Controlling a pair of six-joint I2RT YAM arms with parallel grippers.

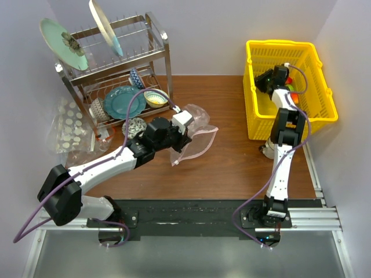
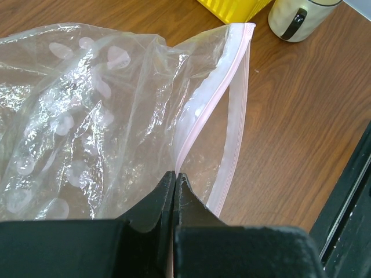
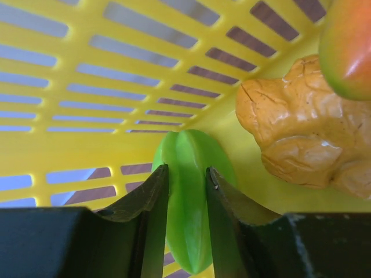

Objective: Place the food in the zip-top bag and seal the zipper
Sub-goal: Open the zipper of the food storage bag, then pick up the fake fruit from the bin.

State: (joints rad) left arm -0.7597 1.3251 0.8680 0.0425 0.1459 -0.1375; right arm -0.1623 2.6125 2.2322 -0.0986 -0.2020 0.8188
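The clear zip-top bag (image 1: 194, 136) is held up over the brown table with its mouth open. My left gripper (image 1: 184, 138) is shut on the bag's edge by the pink zipper (image 2: 210, 110); in the left wrist view the left gripper (image 2: 175, 176) pinches the plastic. My right gripper (image 1: 268, 80) is down inside the yellow basket (image 1: 290, 49). In the right wrist view the right gripper (image 3: 186, 174) is closing on a green ridged toy fruit (image 3: 188, 153). A tan ginger-shaped toy (image 3: 295, 127) and a red-green fruit (image 3: 348, 46) lie beside it.
A metal dish rack (image 1: 116, 75) with plates and bowls stands at the back left. A clear bag with white discs (image 1: 69, 130) lies left of it. A cream cup (image 2: 301, 17) stands near the basket. The table's black front rail (image 1: 197, 211) runs along the near edge.
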